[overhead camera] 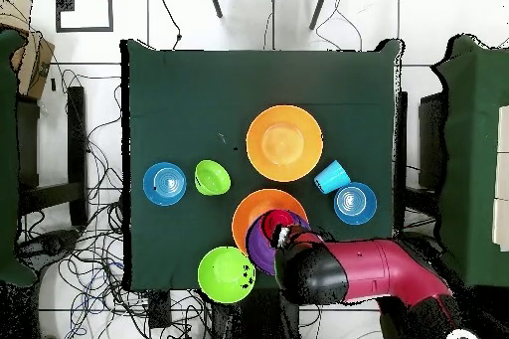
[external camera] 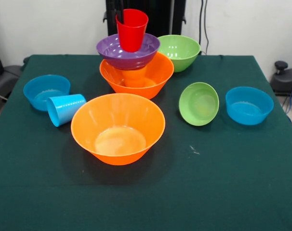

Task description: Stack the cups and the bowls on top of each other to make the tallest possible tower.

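The glossy red plastic cup [external camera: 132, 29] topping the purple bowl [external camera: 128, 50] of the tower looks light, stiff, slippery, best pinched at its rim; the gripper's fingers are set to close.

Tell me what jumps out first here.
The tower at the table's far middle: a large orange bowl, an orange cup in it, a purple bowl, then a red cup on top. A second large orange bowl sits empty front and centre, with a light blue cup tipped over left of it.

Glossy red arm [overhead camera: 383, 267], bulky rounded black joint housing [overhead camera: 308, 273]
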`<state>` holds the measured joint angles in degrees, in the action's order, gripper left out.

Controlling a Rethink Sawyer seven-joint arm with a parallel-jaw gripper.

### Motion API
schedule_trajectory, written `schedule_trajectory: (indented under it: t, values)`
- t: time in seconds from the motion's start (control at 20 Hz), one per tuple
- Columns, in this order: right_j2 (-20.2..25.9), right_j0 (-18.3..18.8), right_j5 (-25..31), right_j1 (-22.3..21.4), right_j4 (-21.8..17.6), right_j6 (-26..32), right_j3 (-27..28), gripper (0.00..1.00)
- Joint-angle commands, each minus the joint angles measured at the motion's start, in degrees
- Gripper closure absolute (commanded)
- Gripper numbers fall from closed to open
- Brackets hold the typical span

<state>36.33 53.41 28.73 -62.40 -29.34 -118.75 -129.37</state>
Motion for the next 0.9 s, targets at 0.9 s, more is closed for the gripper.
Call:
schedule_trajectory:
  t: [0.9]
  values:
    - [-1.4, -0.5, -5.5, 4.1, -6.8, 1.5, -2.2, 1.0]
